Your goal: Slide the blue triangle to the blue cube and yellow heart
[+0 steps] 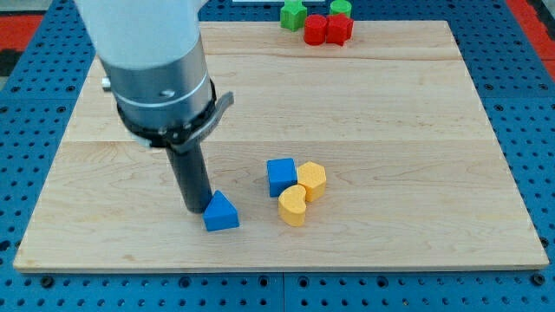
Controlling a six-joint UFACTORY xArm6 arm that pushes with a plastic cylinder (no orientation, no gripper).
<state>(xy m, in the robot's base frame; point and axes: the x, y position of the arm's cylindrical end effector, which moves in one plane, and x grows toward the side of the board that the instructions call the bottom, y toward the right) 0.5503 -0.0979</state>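
Note:
The blue triangle (221, 212) lies on the wooden board (390, 130) near the view's bottom, left of centre. My tip (196, 211) rests on the board just to the left of the triangle, touching or nearly touching it. The blue cube (281, 177) sits to the right of the triangle with a small gap between them. The yellow heart (293, 206) lies just below and right of the cube, touching it.
A yellow hexagonal block (312, 181) sits against the cube's right side. At the view's top edge are a green star-like block (294, 13), a green round block (340, 8) and two red blocks (327, 30). A blue pegboard surrounds the board.

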